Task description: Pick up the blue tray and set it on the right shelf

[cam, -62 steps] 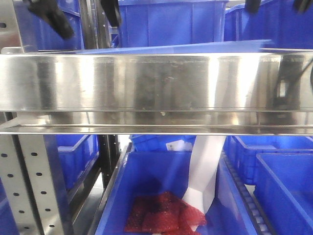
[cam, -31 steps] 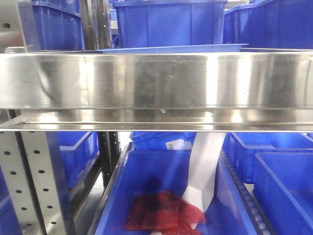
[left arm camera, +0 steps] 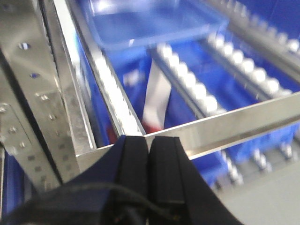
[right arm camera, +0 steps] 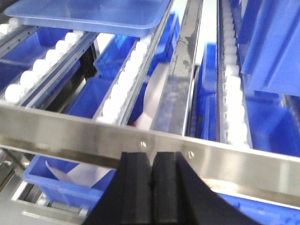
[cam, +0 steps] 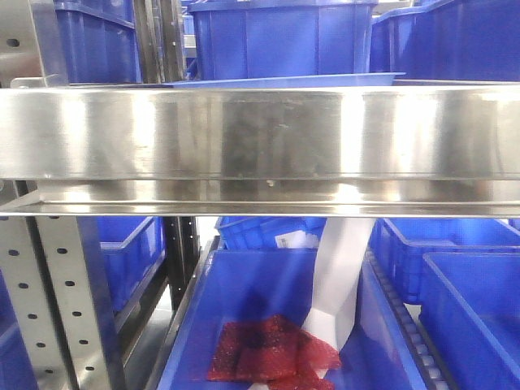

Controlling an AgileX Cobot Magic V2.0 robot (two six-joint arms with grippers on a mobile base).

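Note:
The light-blue tray (cam: 284, 80) lies on the white rollers of the right shelf, only its thin front edge showing above the shelf's wide steel lip (cam: 260, 134) in the front view. No gripper shows in that view. In the left wrist view the tray (left arm camera: 154, 23) sits far back on the rollers, well beyond the lip (left arm camera: 234, 124), and my left gripper (left arm camera: 149, 139) hangs shut and empty in front of the lip. The right wrist view has the tray (right arm camera: 93, 14) at the top left, with my right gripper (right arm camera: 152, 154) shut and empty before the lip (right arm camera: 70, 129).
Deep dark-blue bins (cam: 280, 41) stand behind the tray on the shelf. Below the lip, a blue bin (cam: 268, 325) holds a red mesh bag (cam: 272, 349) and a white paper strip (cam: 337, 284). A perforated grey upright (cam: 61, 301) stands at the left.
Both dark grippers, seen at the top of the front view a second ago, have withdrawn out of it. The tray's edge, then tilted up at the right, now lies level.

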